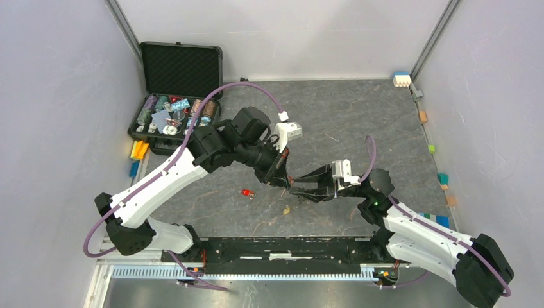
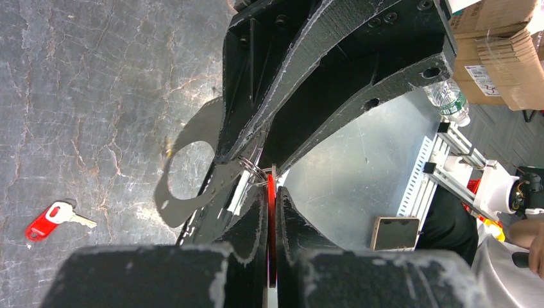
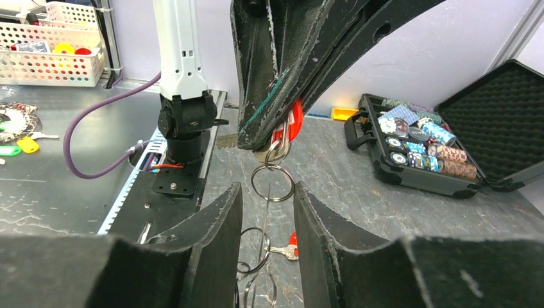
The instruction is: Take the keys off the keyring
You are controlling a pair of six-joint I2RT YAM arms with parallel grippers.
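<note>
— Grey tabletop (image 1: 359,115), where's the keyring (image 3: 272,167)?
— Hanging above its middle. My left gripper (image 2: 271,192) is clamped on a red key (image 3: 292,122); right gripper (image 3: 268,192) jaws apart astride the keyring. A loose key (image 2: 48,221) lies nearby.

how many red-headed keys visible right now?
2. One red key lies loose on the table. The other red key is clamped in the jaws of the left gripper, silver rings hanging below. More may hide behind the jaws.
</note>
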